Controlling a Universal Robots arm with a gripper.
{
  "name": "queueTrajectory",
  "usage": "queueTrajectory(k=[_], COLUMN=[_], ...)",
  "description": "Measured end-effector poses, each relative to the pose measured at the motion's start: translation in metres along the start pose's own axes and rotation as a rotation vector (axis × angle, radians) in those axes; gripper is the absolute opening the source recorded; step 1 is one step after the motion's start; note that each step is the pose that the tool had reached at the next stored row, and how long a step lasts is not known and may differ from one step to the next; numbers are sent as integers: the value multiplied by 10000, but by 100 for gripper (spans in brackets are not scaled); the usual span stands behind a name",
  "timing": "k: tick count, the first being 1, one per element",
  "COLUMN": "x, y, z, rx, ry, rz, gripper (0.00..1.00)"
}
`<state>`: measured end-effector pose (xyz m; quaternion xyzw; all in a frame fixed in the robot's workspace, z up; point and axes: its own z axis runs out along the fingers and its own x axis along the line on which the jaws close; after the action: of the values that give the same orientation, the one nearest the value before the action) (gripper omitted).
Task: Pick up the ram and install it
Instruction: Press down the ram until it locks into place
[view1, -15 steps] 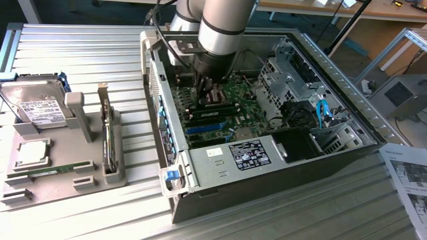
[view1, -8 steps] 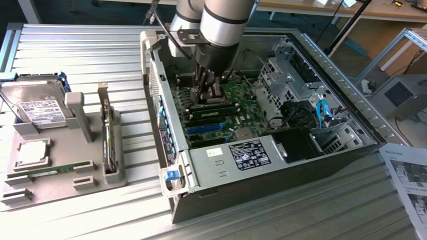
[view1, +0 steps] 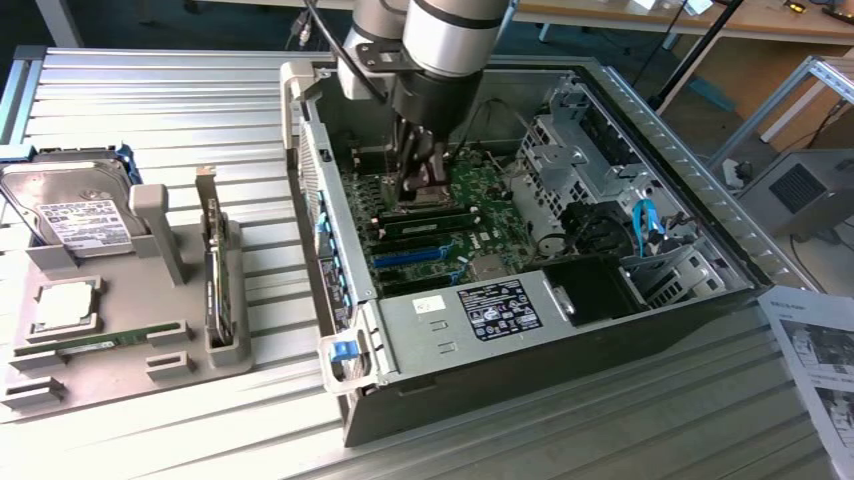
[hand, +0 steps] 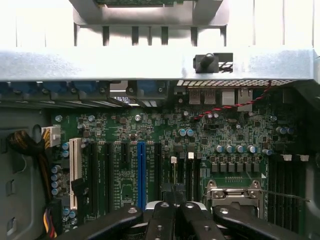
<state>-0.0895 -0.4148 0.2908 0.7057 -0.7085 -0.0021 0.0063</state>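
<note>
My gripper (view1: 420, 190) reaches down into the open computer case (view1: 667, 150), just above the green motherboard (view1: 467, 235). In the wrist view its black fingers (hand: 162, 220) are pressed together, so the gripper (hand: 176, 209) is shut with nothing visible between them. A ram stick (view1: 100, 342), long, thin and green, lies on edge in the grey tray (view1: 120, 378), far from the gripper on the exterior view's left. Another long green stick with dark chips (view1: 438, 213) sits on the motherboard (hand: 225, 130) right beside the gripper.
The tray also holds a hard drive (view1: 74, 205), a square silver processor (view1: 64, 305) and an upright expansion card (view1: 214, 280). Inside the case are a blue slot (hand: 141, 170), a processor socket (hand: 232, 195), a power supply (view1: 494, 305) and cables (view1: 647, 225). A paper sheet (view1: 814, 350) lies on the exterior view's right.
</note>
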Motion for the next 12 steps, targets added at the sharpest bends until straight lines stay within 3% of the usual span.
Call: queueTrajectory(k=[7, 12], x=[0, 0], y=[1, 1], z=[-98, -100], rx=[1, 1], ry=[109, 113], rz=[1, 1], gripper=[11, 11])
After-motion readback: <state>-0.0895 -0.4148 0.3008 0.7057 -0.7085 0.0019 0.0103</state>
